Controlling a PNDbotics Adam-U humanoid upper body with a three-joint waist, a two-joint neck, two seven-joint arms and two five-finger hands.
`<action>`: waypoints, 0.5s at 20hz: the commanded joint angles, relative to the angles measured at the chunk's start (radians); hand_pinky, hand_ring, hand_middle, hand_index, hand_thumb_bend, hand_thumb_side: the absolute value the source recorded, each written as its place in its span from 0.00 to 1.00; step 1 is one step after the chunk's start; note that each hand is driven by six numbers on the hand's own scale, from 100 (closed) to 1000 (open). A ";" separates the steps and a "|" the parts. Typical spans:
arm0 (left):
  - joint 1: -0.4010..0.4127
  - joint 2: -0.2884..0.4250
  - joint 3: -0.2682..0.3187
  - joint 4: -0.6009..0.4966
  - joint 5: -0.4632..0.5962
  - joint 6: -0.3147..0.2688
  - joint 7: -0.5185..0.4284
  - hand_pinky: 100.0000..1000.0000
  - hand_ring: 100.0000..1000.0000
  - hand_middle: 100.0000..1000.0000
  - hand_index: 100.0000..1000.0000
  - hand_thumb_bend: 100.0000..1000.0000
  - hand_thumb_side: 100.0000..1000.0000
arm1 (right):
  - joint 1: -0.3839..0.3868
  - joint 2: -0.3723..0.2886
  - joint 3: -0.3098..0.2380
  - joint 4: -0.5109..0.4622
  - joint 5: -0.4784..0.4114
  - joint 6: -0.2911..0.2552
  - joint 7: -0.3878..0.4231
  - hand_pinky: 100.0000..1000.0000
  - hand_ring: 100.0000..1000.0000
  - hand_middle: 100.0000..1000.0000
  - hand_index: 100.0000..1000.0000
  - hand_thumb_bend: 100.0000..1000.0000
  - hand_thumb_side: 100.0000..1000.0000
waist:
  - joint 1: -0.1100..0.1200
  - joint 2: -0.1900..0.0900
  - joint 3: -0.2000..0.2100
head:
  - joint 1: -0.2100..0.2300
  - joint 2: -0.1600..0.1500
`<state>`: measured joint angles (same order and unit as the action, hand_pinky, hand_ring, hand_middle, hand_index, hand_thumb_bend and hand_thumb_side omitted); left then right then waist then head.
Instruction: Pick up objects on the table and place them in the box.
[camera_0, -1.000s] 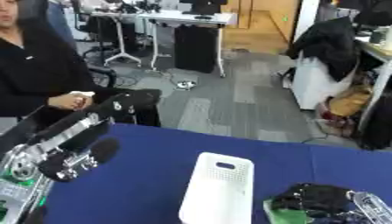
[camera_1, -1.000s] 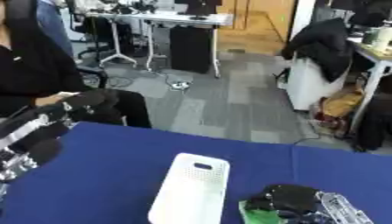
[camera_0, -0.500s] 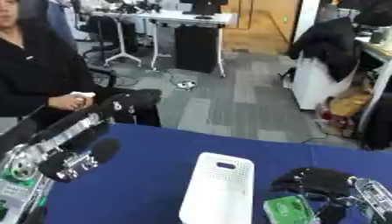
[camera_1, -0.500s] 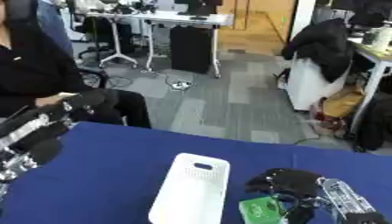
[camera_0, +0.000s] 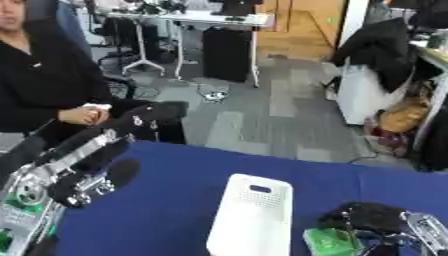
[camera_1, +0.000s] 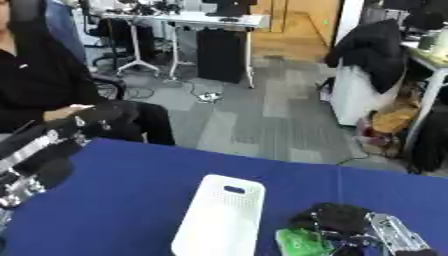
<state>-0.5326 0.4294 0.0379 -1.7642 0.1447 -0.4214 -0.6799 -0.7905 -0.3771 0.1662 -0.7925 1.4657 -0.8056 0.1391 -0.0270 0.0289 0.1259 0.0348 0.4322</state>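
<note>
Since the earlier frames, the robot's black right hand (camera_1: 337, 220) has shifted only slightly, and the small green packet (camera_1: 302, 242) still lies just beside the white perforated plastic box's right wall near the bottom of both views. Fingers of the right hand curl down over the green packet from above and behind; the silver wrist and forearm (camera_1: 398, 235) run off toward the lower right corner. The packet rests on the blue table (camera_1: 131, 190). The white box stands on the blue table with its long side running away from the camera, a slot-shaped handle hole (camera_0: 260, 189) in its far end wall; its interior is hidden at this angle. The robot's left arm, black with silver joints (camera_0: 79, 160), stretches from the lower left corner up across the table's left edge, and its left hand (camera_0: 153, 114) shows dark at the far end, beyond the table edge; the state of its fingers cannot be told. The left hand is well apart from both box and packet.
</note>
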 joint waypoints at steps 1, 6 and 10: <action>-0.021 0.006 -0.001 -0.016 -0.001 -0.226 -0.227 0.99 1.00 1.00 1.00 0.00 0.86 | -0.026 -0.009 -0.008 0.006 0.029 -0.002 -0.026 0.83 0.85 0.90 0.95 0.62 1.00 | 0.002 -0.009 0.002 | -0.007 -0.018; -0.022 0.006 -0.002 -0.016 -0.001 -0.227 -0.227 0.99 1.00 1.00 1.00 0.00 0.86 | -0.027 -0.005 -0.007 0.015 0.055 -0.002 -0.048 0.83 0.85 0.90 0.95 0.61 1.00 | 0.003 -0.010 0.002 | -0.007 -0.021; -0.022 0.005 -0.001 -0.017 -0.002 -0.226 -0.227 0.99 1.00 1.00 1.00 0.00 0.86 | -0.029 -0.002 -0.016 0.021 0.063 0.007 -0.064 0.82 0.85 0.90 0.96 0.61 1.00 | 0.003 -0.009 0.002 | -0.004 -0.021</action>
<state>-0.5328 0.4293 0.0344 -1.7644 0.1444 -0.4213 -0.6799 -0.7981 -0.3701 0.1573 -0.7701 1.5207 -0.8015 0.0816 -0.0270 0.0289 0.1262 0.0348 0.4238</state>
